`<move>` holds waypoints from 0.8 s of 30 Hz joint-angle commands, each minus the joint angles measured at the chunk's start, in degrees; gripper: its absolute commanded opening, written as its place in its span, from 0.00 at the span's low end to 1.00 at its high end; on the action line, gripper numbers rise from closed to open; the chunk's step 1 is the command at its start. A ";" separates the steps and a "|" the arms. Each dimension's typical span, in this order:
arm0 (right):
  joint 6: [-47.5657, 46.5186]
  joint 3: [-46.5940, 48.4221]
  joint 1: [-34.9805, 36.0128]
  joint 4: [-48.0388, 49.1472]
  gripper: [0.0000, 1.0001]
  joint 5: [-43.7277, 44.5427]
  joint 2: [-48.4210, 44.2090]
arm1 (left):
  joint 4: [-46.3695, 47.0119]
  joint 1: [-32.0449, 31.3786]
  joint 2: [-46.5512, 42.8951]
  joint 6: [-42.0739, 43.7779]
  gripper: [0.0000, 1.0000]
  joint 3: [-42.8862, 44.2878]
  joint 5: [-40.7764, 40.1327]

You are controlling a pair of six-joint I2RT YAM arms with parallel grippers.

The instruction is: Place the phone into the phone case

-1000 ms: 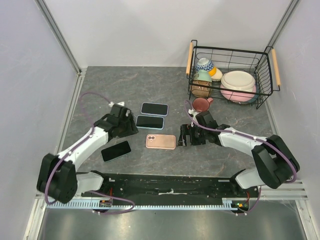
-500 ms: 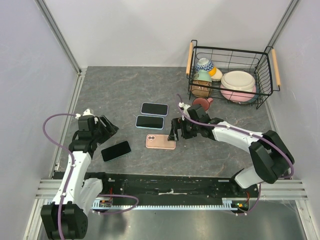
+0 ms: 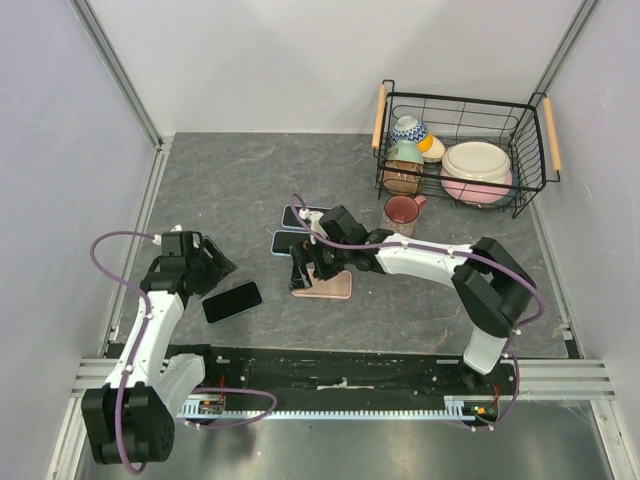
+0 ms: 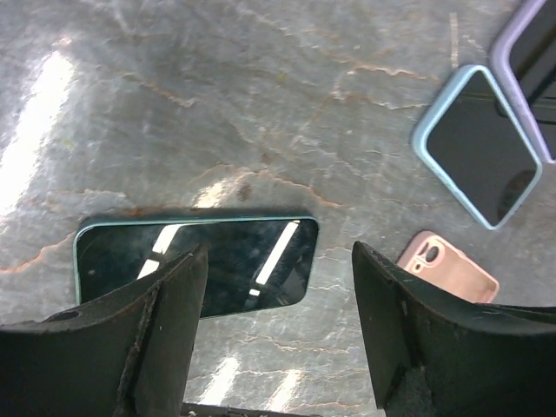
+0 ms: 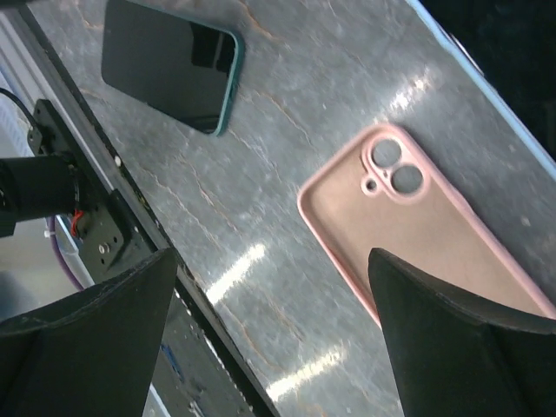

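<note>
A bare dark phone (image 3: 232, 301) with a teal rim lies face up near the left front of the table. An empty pink phone case (image 3: 325, 285) lies near the middle, open side up. My left gripper (image 3: 213, 270) is open and empty, just behind the phone and apart from it. In the left wrist view the phone (image 4: 195, 265) lies beyond the left finger and the case (image 4: 447, 276) at the right. My right gripper (image 3: 303, 268) is open and empty over the case's left end. In the right wrist view the case (image 5: 434, 243) lies by the right finger and the phone (image 5: 169, 65) is farther off.
Two cased phones lie behind the pink case, a light blue one (image 3: 290, 243) and a purple one (image 3: 318, 214), both partly hidden by my right arm. A pink mug (image 3: 400, 212) stands beside a wire basket (image 3: 530, 110) of bowls and plates at the back right.
My right arm has reached left, from the pink case's right side to over its left end. My left arm pulled back from the cased phones to behind the bare phone.
</note>
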 commanded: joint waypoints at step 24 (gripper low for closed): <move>6.60 24.40 6.84 4.49 0.98 -10.13 26.49 | -13.59 1.78 -2.20 -19.15 0.90 1.15 -19.80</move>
